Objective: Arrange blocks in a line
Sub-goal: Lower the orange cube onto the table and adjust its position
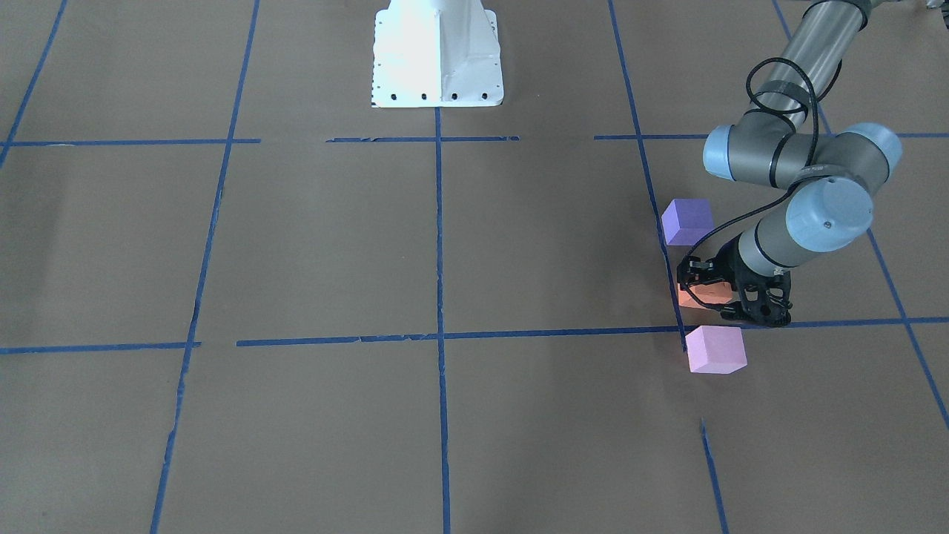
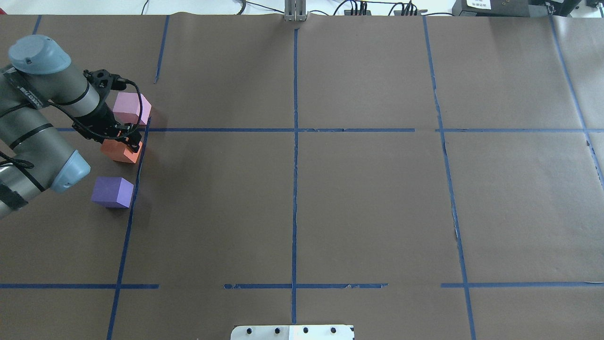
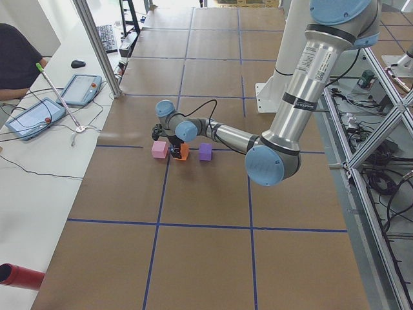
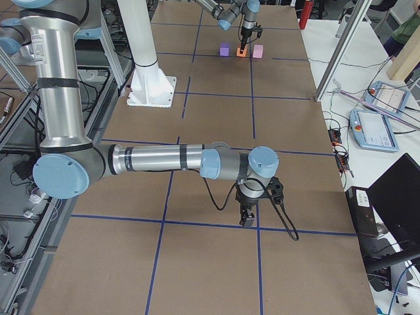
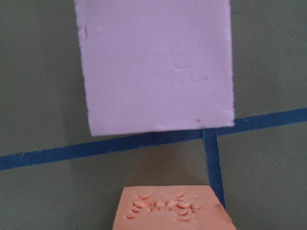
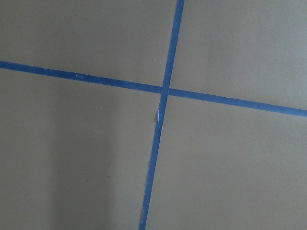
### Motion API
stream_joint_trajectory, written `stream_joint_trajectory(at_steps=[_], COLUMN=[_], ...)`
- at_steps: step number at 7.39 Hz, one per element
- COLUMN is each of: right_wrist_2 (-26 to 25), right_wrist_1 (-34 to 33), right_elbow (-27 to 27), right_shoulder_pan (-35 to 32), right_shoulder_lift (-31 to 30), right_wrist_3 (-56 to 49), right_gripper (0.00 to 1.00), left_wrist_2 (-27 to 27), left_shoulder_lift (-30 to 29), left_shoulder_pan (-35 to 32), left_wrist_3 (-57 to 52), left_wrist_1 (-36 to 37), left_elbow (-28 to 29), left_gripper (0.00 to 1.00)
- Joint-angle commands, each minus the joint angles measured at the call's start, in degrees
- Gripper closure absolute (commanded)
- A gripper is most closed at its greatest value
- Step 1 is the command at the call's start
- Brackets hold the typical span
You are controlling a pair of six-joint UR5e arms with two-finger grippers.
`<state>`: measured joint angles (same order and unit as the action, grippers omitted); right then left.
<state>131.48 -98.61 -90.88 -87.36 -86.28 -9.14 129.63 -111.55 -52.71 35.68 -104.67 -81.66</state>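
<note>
Three cubes stand in a row beside a blue tape line at the table's left end. They are the violet-purple block, the orange block and the pale pink block. My left gripper reaches down onto the orange block, which rests on the paper, and is opening around it. The left wrist view shows the orange block's scuffed face below the pink block. My right gripper hangs well above a tape crossing, far from the blocks. It shows only in the exterior right view, so I cannot tell whether it is open.
Brown paper with a blue tape grid covers the table. The white robot base stands at the robot's edge. An operators' bench with tablets and a metal post lies past the far edge.
</note>
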Motion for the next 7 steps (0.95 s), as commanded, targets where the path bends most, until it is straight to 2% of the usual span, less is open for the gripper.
stream_joint_trajectory(at_steps=[1, 7], right_wrist_2=[0.0, 0.0], right_wrist_1=[0.0, 0.0], right_elbow=[0.0, 0.0], right_shoulder_pan=[0.0, 0.0], right_shoulder_lift=[0.0, 0.0], right_wrist_3=[0.0, 0.0], right_gripper=[0.0, 0.0], left_wrist_2=[0.0, -0.6], left_shoulder_lift=[0.0, 0.8], left_shoulder_pan=[0.0, -0.6], left_wrist_3=[0.0, 0.2], left_wrist_1=[0.0, 0.9], left_elbow=[0.0, -2.6], left_gripper=[0.01, 0.01])
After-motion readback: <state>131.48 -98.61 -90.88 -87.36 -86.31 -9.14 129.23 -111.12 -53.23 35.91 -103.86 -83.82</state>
